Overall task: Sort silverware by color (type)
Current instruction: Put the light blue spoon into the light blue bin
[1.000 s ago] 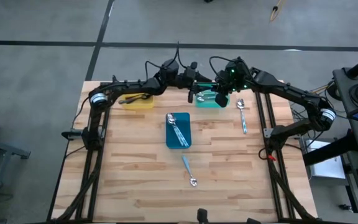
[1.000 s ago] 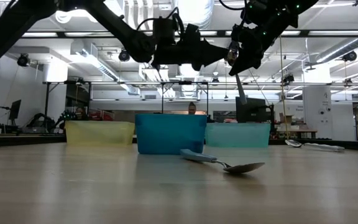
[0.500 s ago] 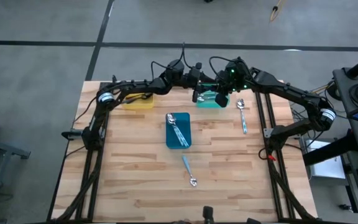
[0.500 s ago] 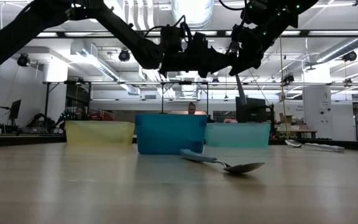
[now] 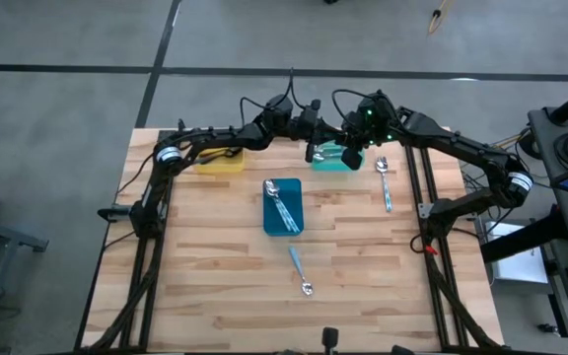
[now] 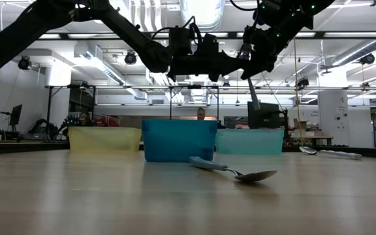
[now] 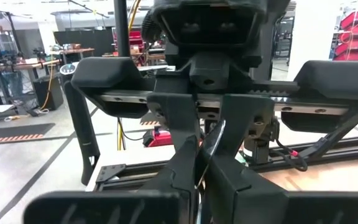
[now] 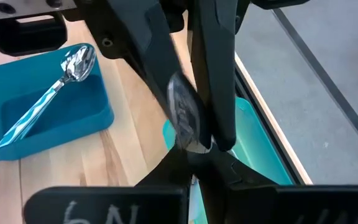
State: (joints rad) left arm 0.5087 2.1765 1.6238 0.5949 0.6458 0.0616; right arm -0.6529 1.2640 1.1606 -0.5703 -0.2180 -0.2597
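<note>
Three trays stand along the table's far side, listed from the blue tray point(image 5: 283, 207) as landmark. Yellow tray point(image 5: 219, 159): left of and beyond the blue tray, holding dark spoons point(image 5: 212, 155). Blue tray: holds blue-handled spoons point(image 5: 280, 205); the right wrist view shows one point(image 8: 48, 99) lying diagonally, bowl up on the rim. Teal tray point(image 5: 335, 158): right of and beyond the blue tray, under both grippers. Blue-handled spoon on the wood point(image 5: 300, 270): nearer than the blue tray; the low view shows its bowl point(image 6: 256, 175) toward the camera. A fork point(image 5: 385, 183): right of the blue tray, beside the teal tray.

Left gripper point(image 5: 316, 127): arm stretched level from the yellow tray side, fingers together on a silver spoon point(image 8: 185, 115) high above the teal tray. Right gripper point(image 5: 347, 155): arm bent down from the right, fingers clamped on the same spoon. The wrist views and the low view show this spoon; the left wrist view shows its thin shaft point(image 7: 211, 140) between both sets of fingers.
</note>
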